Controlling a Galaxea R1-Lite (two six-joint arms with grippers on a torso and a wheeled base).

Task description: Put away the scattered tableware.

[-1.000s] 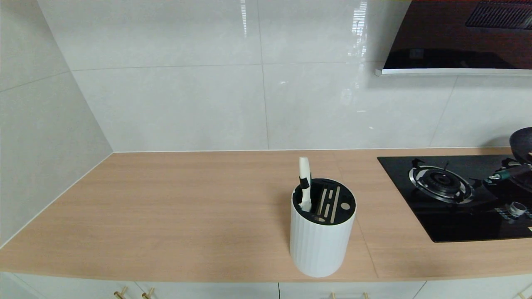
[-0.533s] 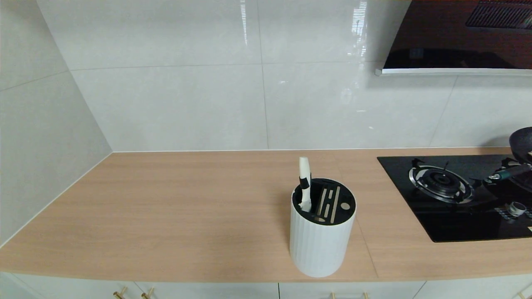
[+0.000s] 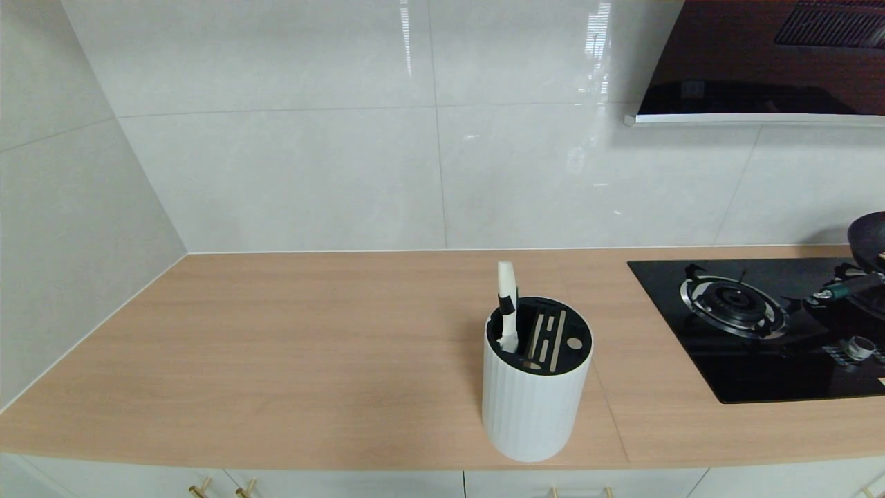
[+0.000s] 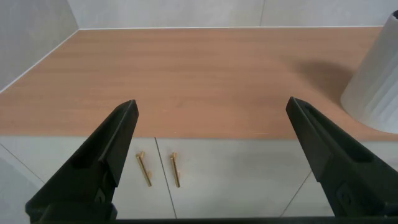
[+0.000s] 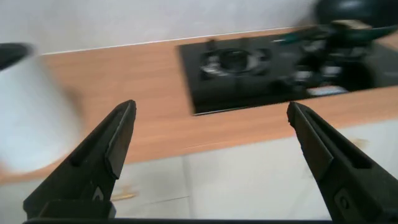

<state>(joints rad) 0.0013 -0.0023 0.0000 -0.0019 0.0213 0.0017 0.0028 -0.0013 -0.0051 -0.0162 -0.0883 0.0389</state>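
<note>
A white ribbed utensil holder with a black slotted top stands near the counter's front edge. A white-handled utensil with a black band sticks upright out of its left side. The holder's wall shows in the left wrist view and in the right wrist view. My left gripper is open, held off the counter's front edge above the cabinet doors, with nothing between its fingers. My right gripper is open too, in front of the counter edge between the holder and the hob.
A wooden counter runs along a tiled wall. A black gas hob lies at the right with a dark pan on its far burner. A range hood hangs above. White cabinet doors with gold handles sit below the counter.
</note>
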